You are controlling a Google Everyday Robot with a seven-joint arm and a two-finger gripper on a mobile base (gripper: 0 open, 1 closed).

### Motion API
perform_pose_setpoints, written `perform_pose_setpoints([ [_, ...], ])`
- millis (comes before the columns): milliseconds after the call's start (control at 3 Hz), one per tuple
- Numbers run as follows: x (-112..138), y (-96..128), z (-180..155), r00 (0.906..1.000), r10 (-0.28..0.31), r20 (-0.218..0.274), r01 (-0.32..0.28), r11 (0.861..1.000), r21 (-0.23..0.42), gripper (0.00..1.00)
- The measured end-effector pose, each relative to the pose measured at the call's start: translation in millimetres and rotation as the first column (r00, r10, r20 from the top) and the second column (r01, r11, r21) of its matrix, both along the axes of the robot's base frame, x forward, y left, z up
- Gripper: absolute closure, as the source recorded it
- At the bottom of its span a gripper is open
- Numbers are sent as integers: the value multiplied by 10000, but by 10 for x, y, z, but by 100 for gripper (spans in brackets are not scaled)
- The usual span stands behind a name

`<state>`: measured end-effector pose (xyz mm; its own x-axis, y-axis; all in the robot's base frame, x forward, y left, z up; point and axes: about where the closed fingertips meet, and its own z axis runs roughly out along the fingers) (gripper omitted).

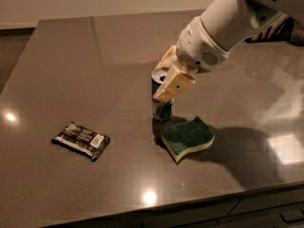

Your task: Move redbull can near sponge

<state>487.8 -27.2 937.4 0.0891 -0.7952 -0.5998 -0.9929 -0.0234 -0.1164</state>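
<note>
The redbull can [163, 109] is a slim blue-and-silver can, upright at the table's middle, its base at or just above the tabletop. My gripper [167, 82] is opening around the redbull can from above, one tan finger [175, 85] across its front. The sponge [187, 137], dark green top over pale yellow foam with wavy edges, lies flat just right of and in front of the can, a small gap between them.
A dark snack-bar wrapper [81, 140] lies flat at the front left. A black-and-white patterned object [280, 30] sits at the back right behind my arm. The dark table [95, 56] has its front edge close below the sponge.
</note>
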Motion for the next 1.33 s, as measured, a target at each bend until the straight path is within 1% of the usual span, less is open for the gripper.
perform_pose_setpoints([
  [333,-11,-56,-105,9999,25,-159,-27,9998,-180,59],
  [667,0,-99,-164,9997,24,-246,-32,9995,-310,28],
  [1000,-7,-82,-154,9998,43,-219,-50,9995,-307,5],
  [1333,-12,-73,-149,9998,56,-206,-62,9995,-311,0],
])
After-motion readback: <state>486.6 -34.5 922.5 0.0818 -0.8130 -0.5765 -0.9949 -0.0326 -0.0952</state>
